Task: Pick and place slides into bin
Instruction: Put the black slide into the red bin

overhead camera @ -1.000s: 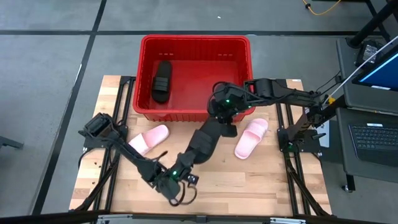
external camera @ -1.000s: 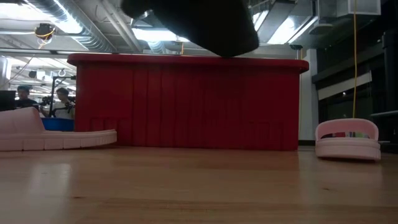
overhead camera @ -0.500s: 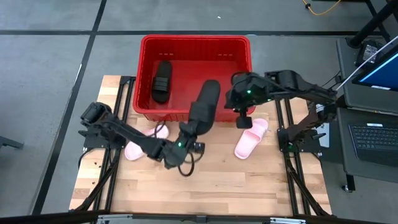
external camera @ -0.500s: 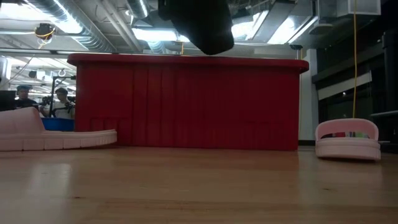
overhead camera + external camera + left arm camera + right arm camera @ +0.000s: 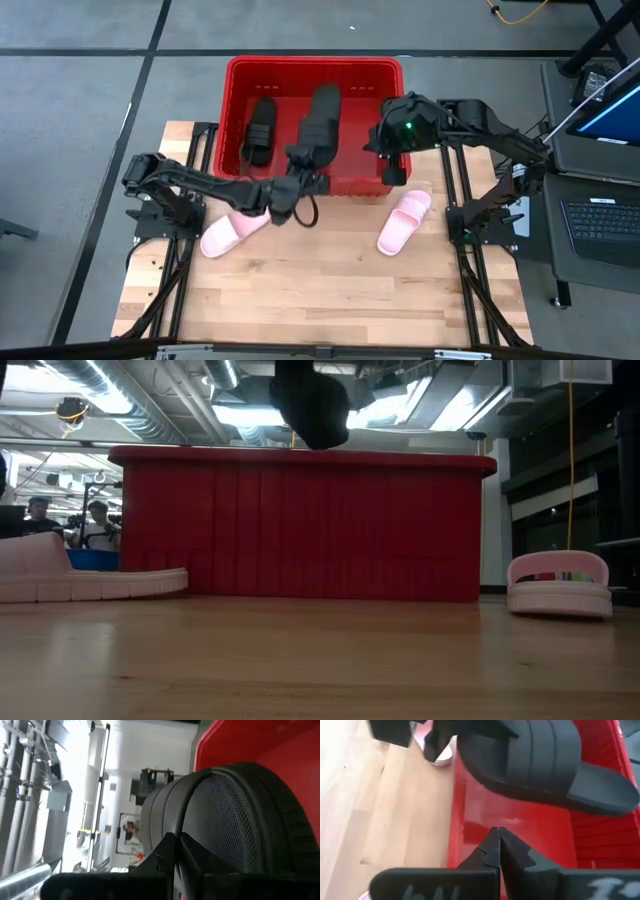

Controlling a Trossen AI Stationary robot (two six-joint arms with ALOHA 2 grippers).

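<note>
**Second black slide now carried over the bin**

High view: since a second ago we have swung the left tool [image 5: 296,183] from the near middle of the surface [image 5: 330,290] up to the bin's near wall, and the black slide [image 5: 318,122] clenched in it now reaches forward from the tool over the bin [image 5: 390,75] interior. We judge that only the release remains for this one. Inside the bin, one other black slide [image 5: 261,131] lies just left of the held one. Two pink slides are still out on the surface: one [image 5: 233,229] behind and left of the left tool, one [image 5: 404,221] below the right tool [image 5: 393,172], which has drawn back to the bin's right end.

Low view: the held slide [image 5: 312,405] hangs above the bin's rim [image 5: 300,458], clear of it.

Left wrist view: the fingers are closed on the slide's strap edge, red wall beyond.

Right wrist view: the right tool's fingers [image 5: 492,851] meet, holding nothing, with the carried slide [image 5: 540,762] ahead.
</note>
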